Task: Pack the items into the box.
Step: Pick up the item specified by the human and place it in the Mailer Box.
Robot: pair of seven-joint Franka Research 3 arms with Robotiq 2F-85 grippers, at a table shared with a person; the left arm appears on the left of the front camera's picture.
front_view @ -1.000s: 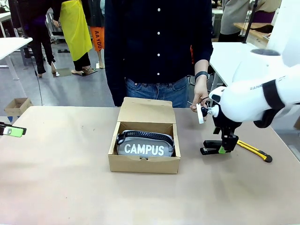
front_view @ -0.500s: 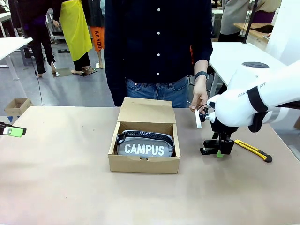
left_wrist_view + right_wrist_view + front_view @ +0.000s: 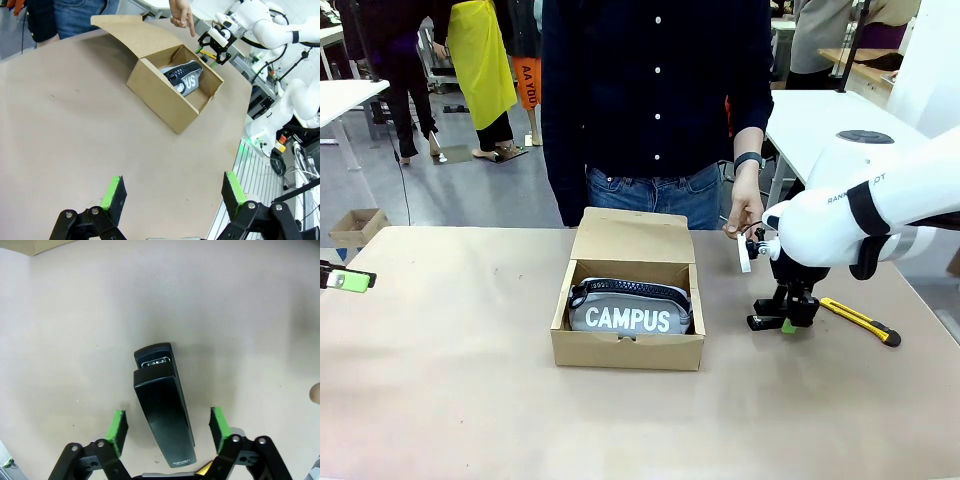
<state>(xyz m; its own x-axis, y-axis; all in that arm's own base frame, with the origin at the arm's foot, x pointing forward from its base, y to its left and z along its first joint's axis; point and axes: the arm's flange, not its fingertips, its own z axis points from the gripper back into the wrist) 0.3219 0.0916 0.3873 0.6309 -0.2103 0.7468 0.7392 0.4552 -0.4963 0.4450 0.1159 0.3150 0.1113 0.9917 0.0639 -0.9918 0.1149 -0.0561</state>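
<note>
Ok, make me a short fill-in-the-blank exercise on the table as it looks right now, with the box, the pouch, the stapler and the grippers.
1. The pouch in the box reads ____.
2. The stapler between the pads of the right gripper is coloured ____.
3. The box's flap lid stands ____.
4. The left gripper holds ____.
Missing words: CAMPUS; black; open; nothing.

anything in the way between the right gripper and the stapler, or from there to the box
Nothing visible: the right gripper straddles the stapler, fingers open, and bare table leads to the open box.
</note>
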